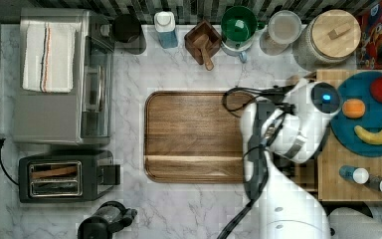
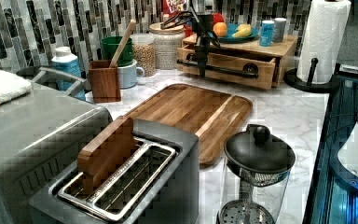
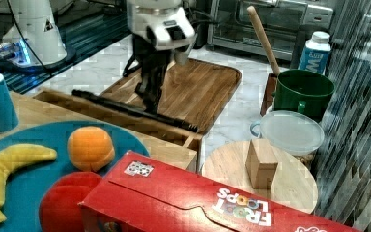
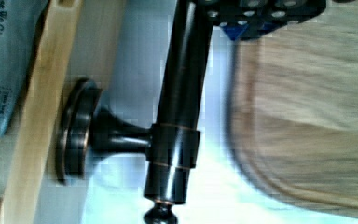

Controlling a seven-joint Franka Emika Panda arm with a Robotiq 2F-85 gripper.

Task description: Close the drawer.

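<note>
The drawer [image 2: 226, 69] stands a little open, pulled out from the small wooden cabinet [image 2: 279, 49] at the back of the bench [image 2: 284, 109]. In the left view it is at about 1 o'clock from the dark cutting board [image 2: 191, 116]. A dark bar handle [image 3: 130, 110] runs along its front. The gripper [image 2: 203, 70] hangs right at this handle, and the wrist view shows the bar [image 4: 179, 102] and its round foot [image 4: 74, 130] very near. Whether the gripper is clamped on the bar or only beside it, I cannot tell.

I think the step now is the push. To do it well, the force should go straight toward the cabinet, along the drawer's own direction, not sideways, so it does not jam. It is better to press near the middle of the bar and slowly. On the cabinet top the blue plate [image 3: 34, 159] holds fruit and two bottles [image 2: 272, 31] stand, so a hard stop could shake them.
</note>
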